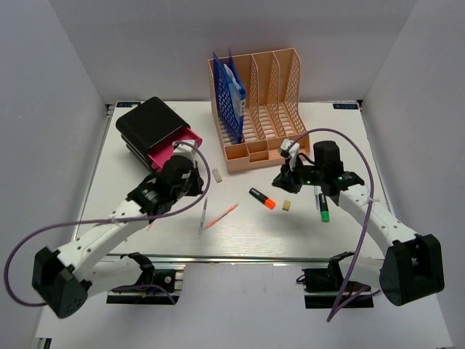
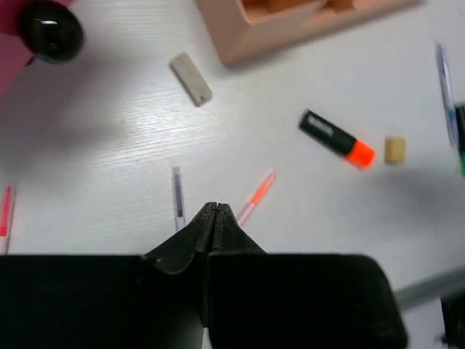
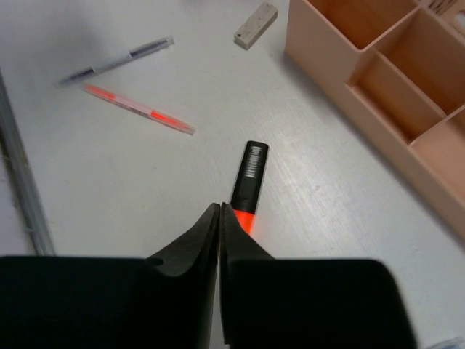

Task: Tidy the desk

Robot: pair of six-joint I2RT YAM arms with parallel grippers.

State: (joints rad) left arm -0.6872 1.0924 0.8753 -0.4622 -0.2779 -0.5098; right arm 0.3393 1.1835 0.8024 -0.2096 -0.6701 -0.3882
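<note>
The white desk (image 1: 247, 236) carries loose stationery. A black highlighter with an orange cap (image 1: 262, 198) lies at the middle, and in the right wrist view this highlighter (image 3: 249, 174) sits just beyond my right gripper (image 3: 220, 208), which is shut on nothing. My left gripper (image 2: 214, 206) is also shut and empty, hovering over a grey pen (image 2: 177, 207) and a pink pen (image 2: 256, 198). From above, the left gripper (image 1: 195, 182) is left of centre and the right gripper (image 1: 282, 179) is in front of the rack.
A peach mesh file rack (image 1: 265, 109) with blue folders stands at the back. A black and pink stack (image 1: 156, 131) sits back left. A grey eraser (image 1: 217, 176), a small beige eraser (image 1: 286, 206), a green marker (image 1: 323, 211) and a blue pen (image 1: 317, 198) lie about.
</note>
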